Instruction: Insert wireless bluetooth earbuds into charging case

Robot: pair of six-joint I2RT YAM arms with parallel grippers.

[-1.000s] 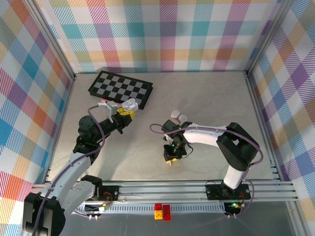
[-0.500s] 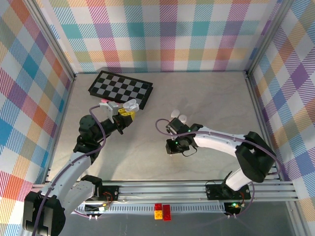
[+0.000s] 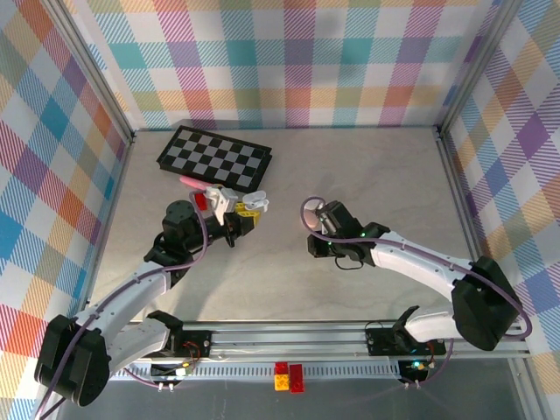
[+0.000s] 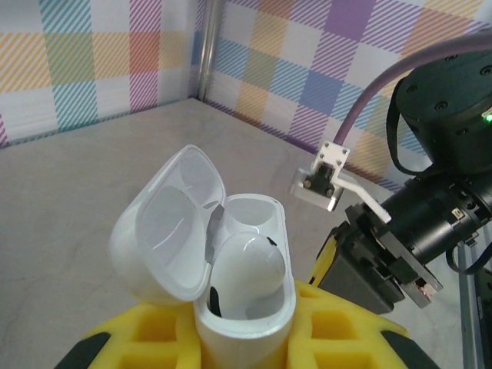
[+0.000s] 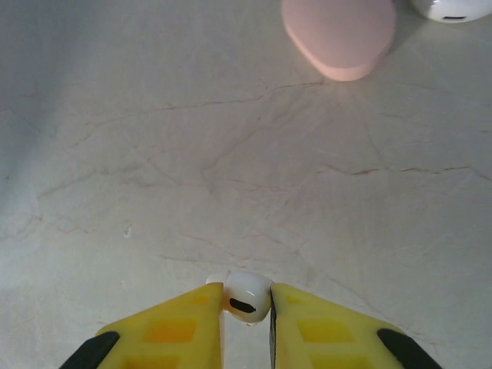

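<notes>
The left gripper (image 4: 246,342) clamped an open charging case (image 4: 165,231), one earbud (image 4: 247,269) seated inside; bottom centre of its wrist view, the right gripper (image 5: 246,327) pinched a second earbud (image 5: 246,297).

Glossy white plastic case (image 4: 165,231) and earbud (image 5: 246,296) — matt, veined stone-look table (image 5: 154,154)

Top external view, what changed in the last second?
The left end effector carried the open charging case rightward toward the right end effector, which swung farther forward, gripping an earbud. The left grip and the chessboard stayed as they were.
</notes>
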